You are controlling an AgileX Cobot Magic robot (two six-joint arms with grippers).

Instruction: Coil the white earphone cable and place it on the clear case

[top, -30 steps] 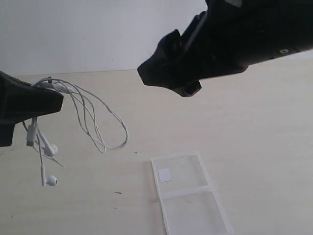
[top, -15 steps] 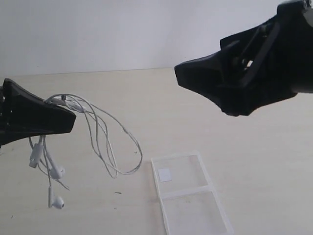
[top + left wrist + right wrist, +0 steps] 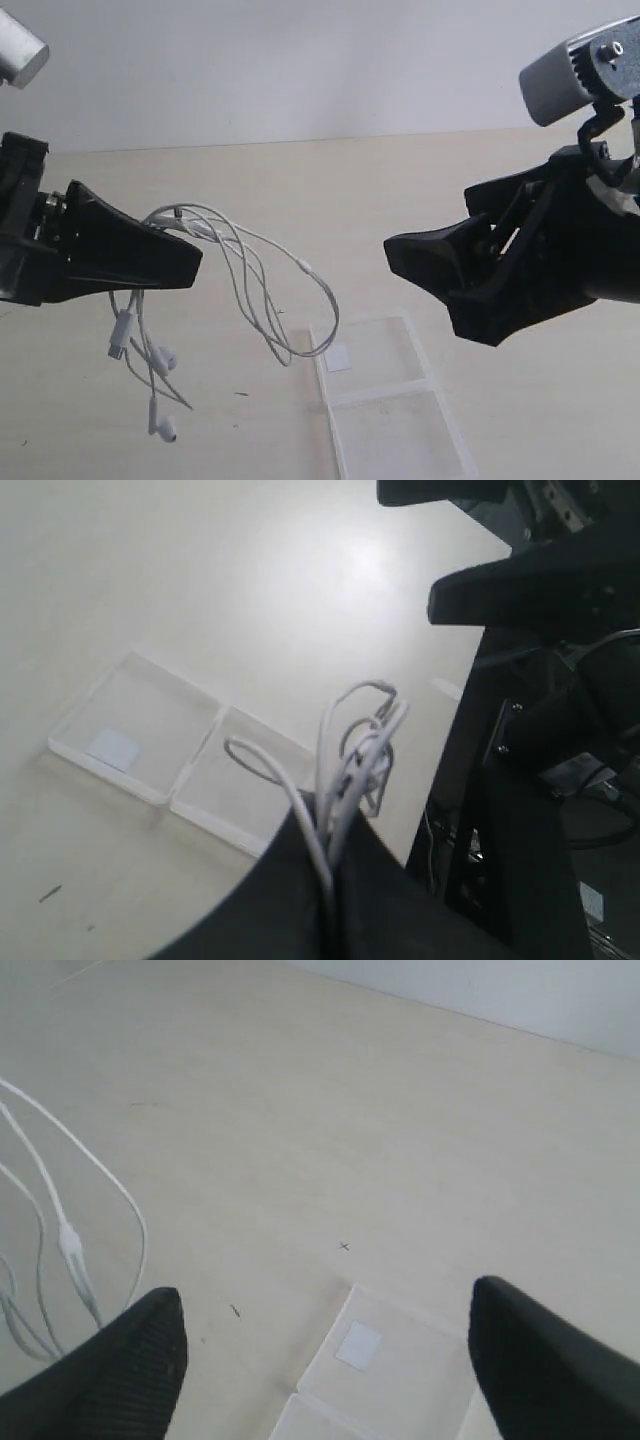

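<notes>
Exterior view, left gripper [image 3: 186, 263] jaws pressed together pinching white earphone cable [image 3: 262, 290], loops and earbuds [image 3: 166, 431] dangling above table [image 3: 380, 180], clear case [image 3: 382, 356] flat toward near edge, right gripper [image 3: 325, 1292] jaws spread, aloft

No writing, brand or number can be read in any of the views. The small white sticker [image 3: 337, 358] on one half of the case [image 3: 400, 435] looks blank; any print on it is too small to tell. The only sign is a tiny dark cross [image 3: 344, 1247] marked on the bench [image 3: 300, 180], near the sticker half of the case and apart from it.
</notes>
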